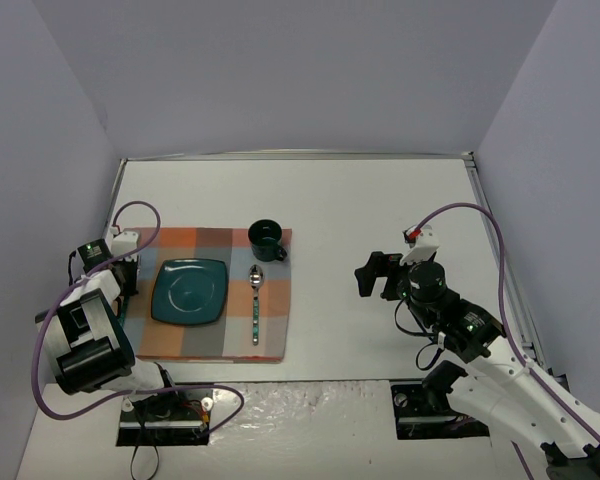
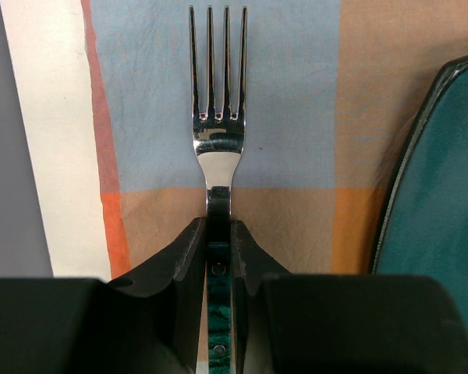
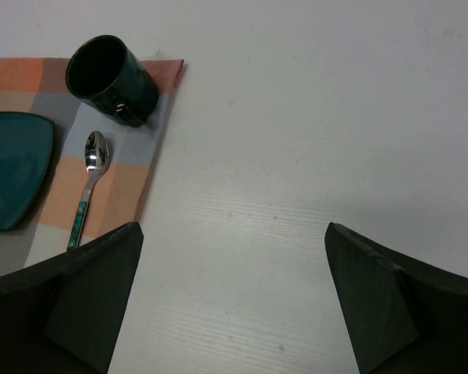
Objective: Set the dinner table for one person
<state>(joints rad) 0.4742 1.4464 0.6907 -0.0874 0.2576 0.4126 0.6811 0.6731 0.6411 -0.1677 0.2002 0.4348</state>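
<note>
My left gripper [image 2: 218, 234] is shut on the green handle of a steel fork [image 2: 217, 140]. The tines point away over the left strip of the checked placemat [image 2: 296, 117], just left of the teal square plate [image 2: 444, 218]. In the top view the left gripper [image 1: 128, 285] sits at the placemat's left edge, with the fork hidden under the arm. The plate [image 1: 188, 290], a green-handled spoon [image 1: 255, 300] and a dark green mug [image 1: 267, 240] lie on the placemat [image 1: 220, 340]. My right gripper [image 1: 378, 275] hangs open over the bare white dinner table [image 1: 360, 200], right of the placemat, with nothing between its fingers.
The right wrist view shows the mug [image 3: 113, 78], the spoon [image 3: 90, 179] and the plate's edge [image 3: 12, 167] at the upper left, beyond the open right gripper [image 3: 232, 234]. Grey walls enclose the table on three sides. A metal trim [image 1: 500, 260] runs along its right edge.
</note>
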